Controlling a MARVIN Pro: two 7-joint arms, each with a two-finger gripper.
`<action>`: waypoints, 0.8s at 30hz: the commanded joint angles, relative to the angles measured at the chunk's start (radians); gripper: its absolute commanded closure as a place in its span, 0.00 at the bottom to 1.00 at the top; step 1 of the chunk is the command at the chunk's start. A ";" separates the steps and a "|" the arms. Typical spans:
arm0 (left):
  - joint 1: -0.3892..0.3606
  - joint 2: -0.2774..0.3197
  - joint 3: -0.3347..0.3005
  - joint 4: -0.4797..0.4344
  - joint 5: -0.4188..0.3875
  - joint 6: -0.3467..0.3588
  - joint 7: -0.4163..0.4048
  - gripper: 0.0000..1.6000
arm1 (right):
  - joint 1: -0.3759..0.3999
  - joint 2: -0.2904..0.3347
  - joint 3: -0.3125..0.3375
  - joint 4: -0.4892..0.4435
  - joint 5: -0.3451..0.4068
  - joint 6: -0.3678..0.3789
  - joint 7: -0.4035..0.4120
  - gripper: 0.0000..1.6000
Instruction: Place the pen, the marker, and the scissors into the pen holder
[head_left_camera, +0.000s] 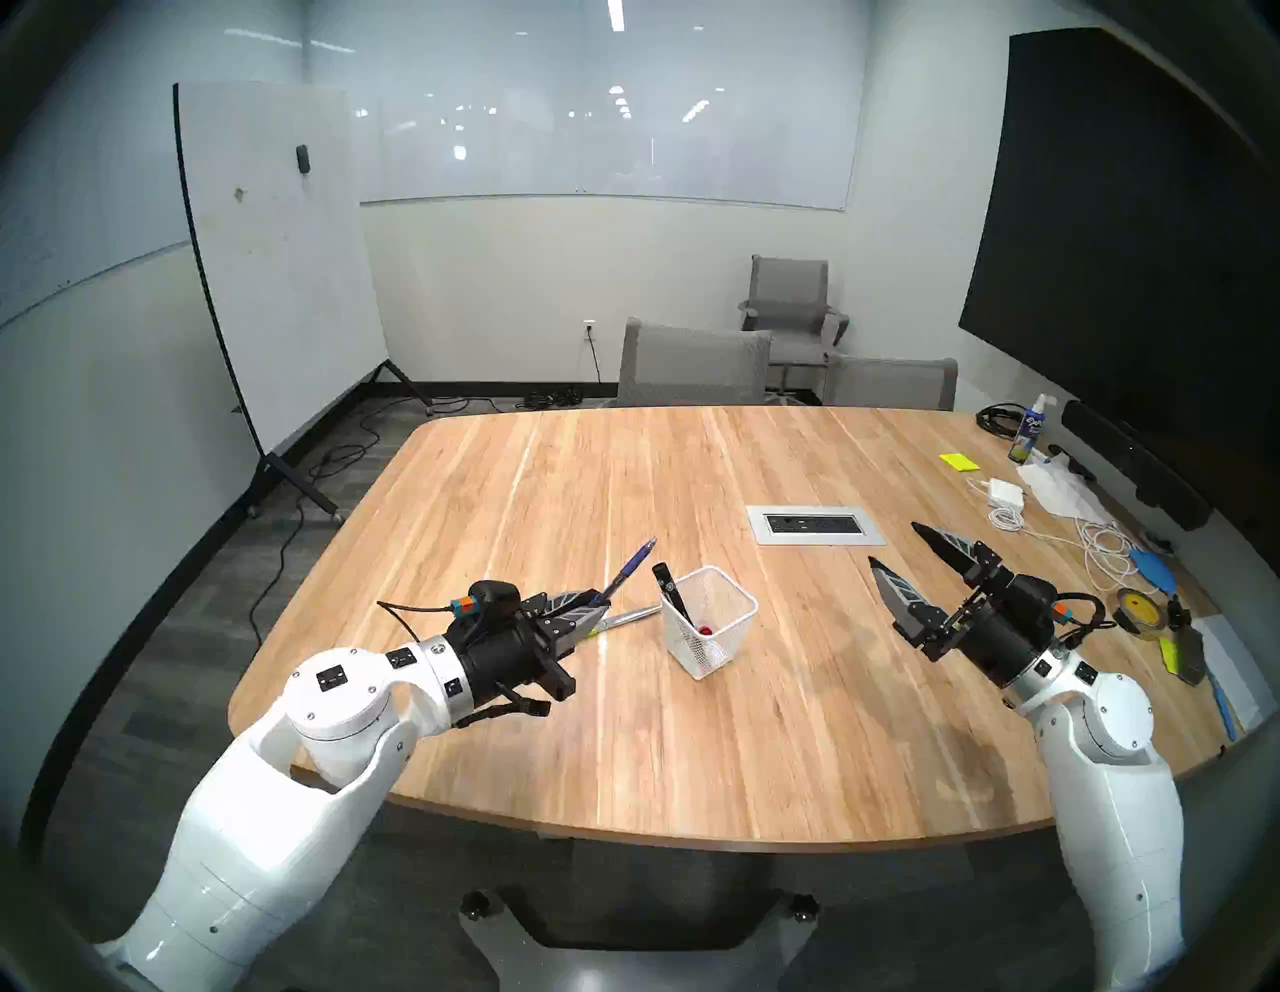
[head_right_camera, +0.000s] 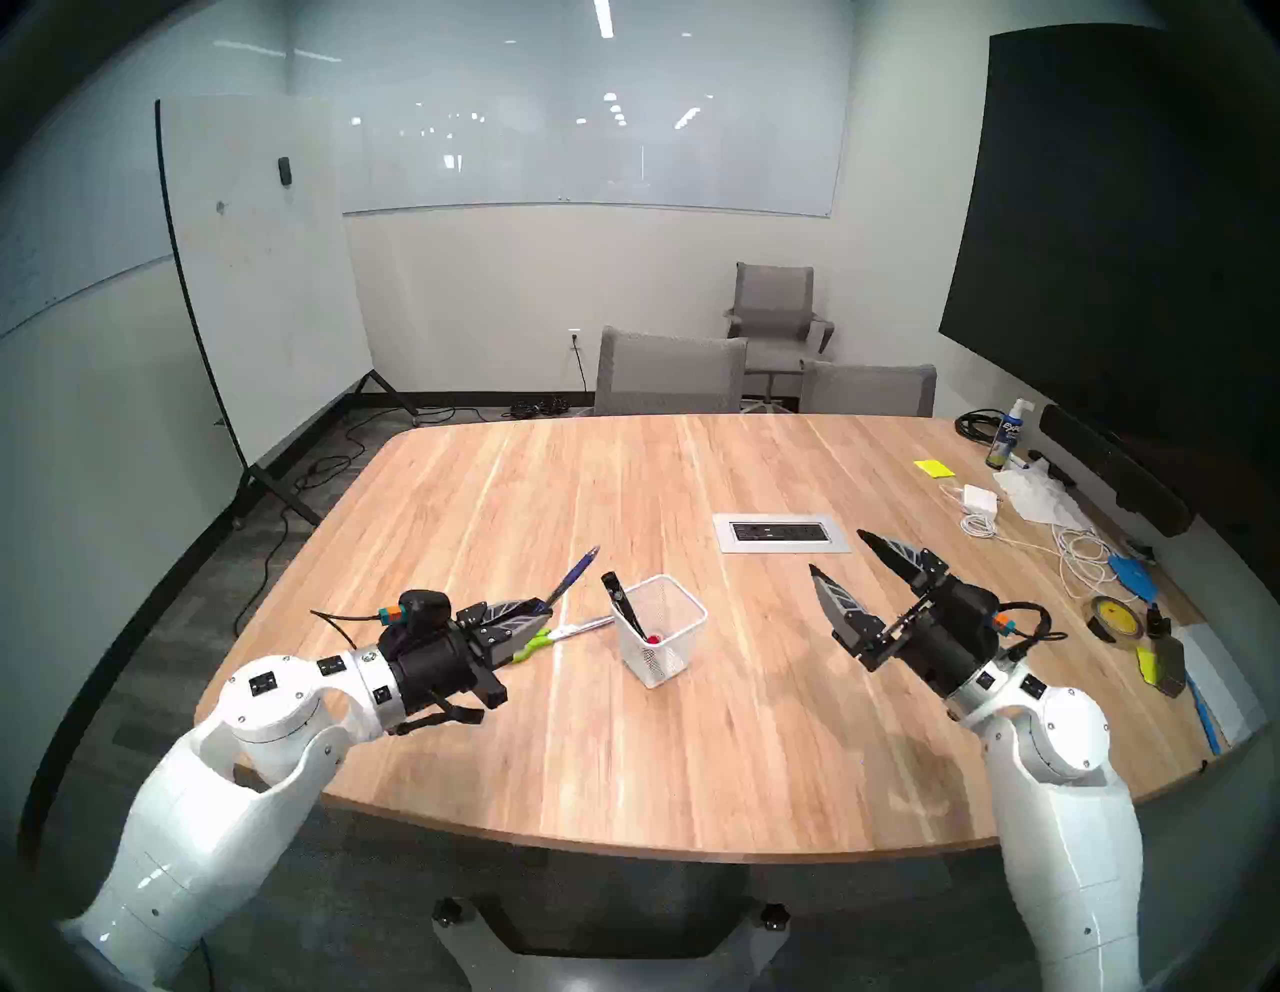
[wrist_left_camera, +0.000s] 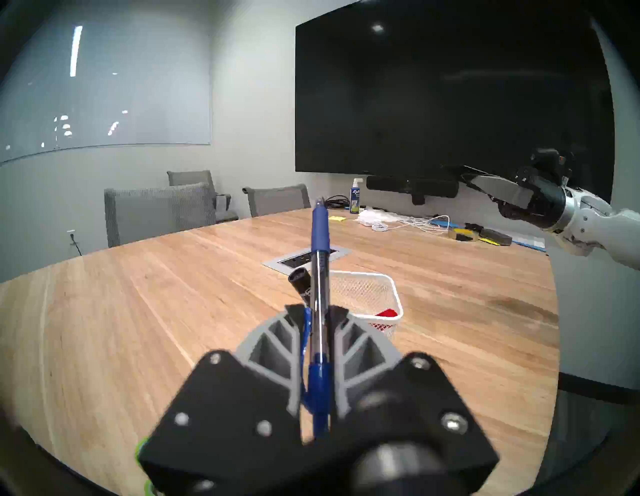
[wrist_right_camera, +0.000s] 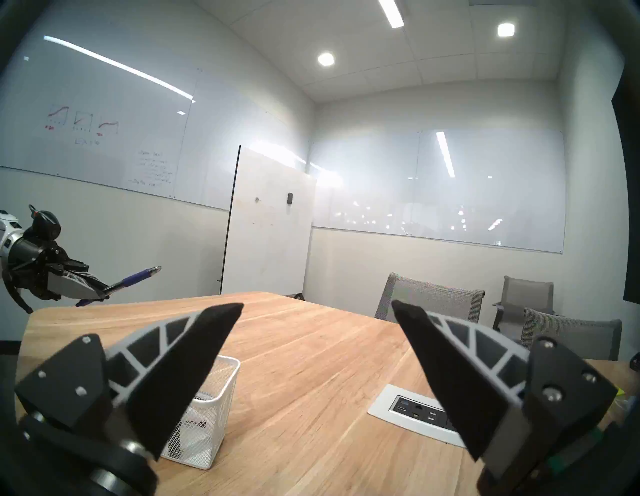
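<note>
My left gripper (head_left_camera: 599, 597) is shut on the slim blue pen (head_left_camera: 627, 568), which it holds off the table with the tip slanting up and away. It hangs just left of the white mesh pen holder (head_left_camera: 699, 651). A black marker (head_left_camera: 670, 589) leans in the holder, and something red (head_left_camera: 705, 630) lies at its bottom. The scissors (head_right_camera: 585, 627), with green loops and silver blades, lie on the table under the left gripper. In the left wrist view the pen (wrist_left_camera: 318, 242) runs between the fingers. My right gripper (head_left_camera: 897, 544) hovers open and empty, to the right of the holder.
A grey power outlet plate (head_left_camera: 814, 524) is set into the table behind the holder. Cables, a charger (head_left_camera: 1004, 493), a spray bottle (head_left_camera: 1028, 429), yellow notes and a tape roll (head_left_camera: 1139, 609) crowd the right edge. Grey chairs (head_left_camera: 692, 367) stand at the far edge.
</note>
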 joint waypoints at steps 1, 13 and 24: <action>-0.025 -0.034 0.023 -0.010 -0.001 -0.011 0.008 1.00 | 0.008 -0.001 0.002 -0.014 0.004 -0.004 0.000 0.00; -0.067 -0.047 0.061 -0.008 0.005 -0.003 0.040 1.00 | 0.008 -0.001 0.002 -0.014 0.004 -0.004 0.000 0.00; -0.086 -0.061 0.090 0.007 0.002 -0.007 0.050 1.00 | 0.008 -0.001 0.002 -0.014 0.004 -0.004 0.000 0.00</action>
